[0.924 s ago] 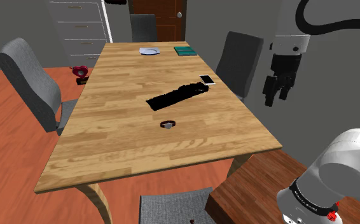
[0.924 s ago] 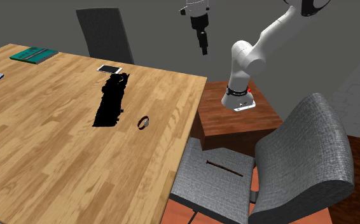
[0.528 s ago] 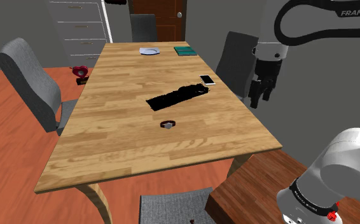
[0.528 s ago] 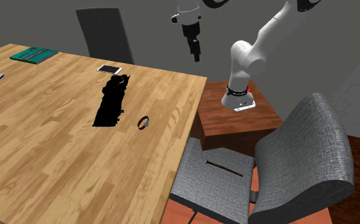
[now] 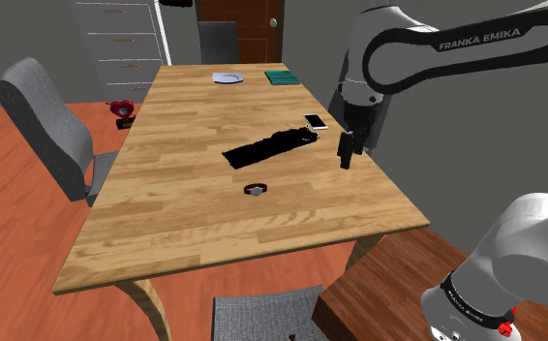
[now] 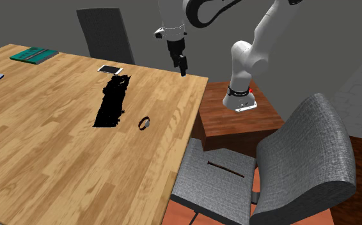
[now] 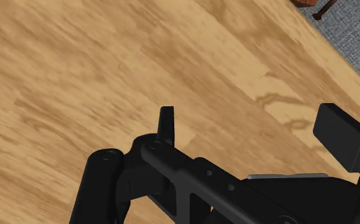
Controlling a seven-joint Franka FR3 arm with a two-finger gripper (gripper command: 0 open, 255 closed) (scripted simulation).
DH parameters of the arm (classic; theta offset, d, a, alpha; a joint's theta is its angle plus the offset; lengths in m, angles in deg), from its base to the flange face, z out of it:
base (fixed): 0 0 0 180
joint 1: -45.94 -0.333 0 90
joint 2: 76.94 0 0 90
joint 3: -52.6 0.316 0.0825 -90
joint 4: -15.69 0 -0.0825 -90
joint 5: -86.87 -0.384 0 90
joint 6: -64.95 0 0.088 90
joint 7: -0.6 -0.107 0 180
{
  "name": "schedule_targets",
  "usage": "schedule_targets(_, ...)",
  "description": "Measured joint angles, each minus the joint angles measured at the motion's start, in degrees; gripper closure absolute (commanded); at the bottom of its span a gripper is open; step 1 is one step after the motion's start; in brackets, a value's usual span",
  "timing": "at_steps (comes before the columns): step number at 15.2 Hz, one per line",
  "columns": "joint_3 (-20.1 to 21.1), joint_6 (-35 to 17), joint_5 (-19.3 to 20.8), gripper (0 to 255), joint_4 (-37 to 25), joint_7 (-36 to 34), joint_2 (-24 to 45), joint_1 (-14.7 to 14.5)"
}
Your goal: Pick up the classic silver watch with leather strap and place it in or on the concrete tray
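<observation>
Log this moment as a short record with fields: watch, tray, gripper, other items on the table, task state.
watch: watch lies on the wooden table, beside the tray but not touching it
tray: long black tray, between the watch and the phone
gripper: gripper open, holding nothing, above the table's side toward the stand, well clear of the watch
other items: phone by the tray's end; plate and teal book at the far end
task state: watch not yet picked up

On the table [image 5: 166, 223], the watch [image 5: 255, 190] lies toward the near short edge. The tray [image 5: 270, 148] lies near it. The phone [image 5: 316, 122] sits at the tray's end, by the long edge on the shoulder view's right. The plate [image 5: 228, 77] and book [image 5: 282, 77] sit by the far short edge.
</observation>
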State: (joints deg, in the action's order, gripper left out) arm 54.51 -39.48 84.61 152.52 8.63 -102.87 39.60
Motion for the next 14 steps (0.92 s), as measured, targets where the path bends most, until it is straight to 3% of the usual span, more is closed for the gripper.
schedule_targets(6,1.9,-9.5,0.9,0,-4.2,4.8,10.4,-2.6)
schedule_targets(14,5.2,-18.4,3.4,0,-12.6,9.6,23.3,-5.8)
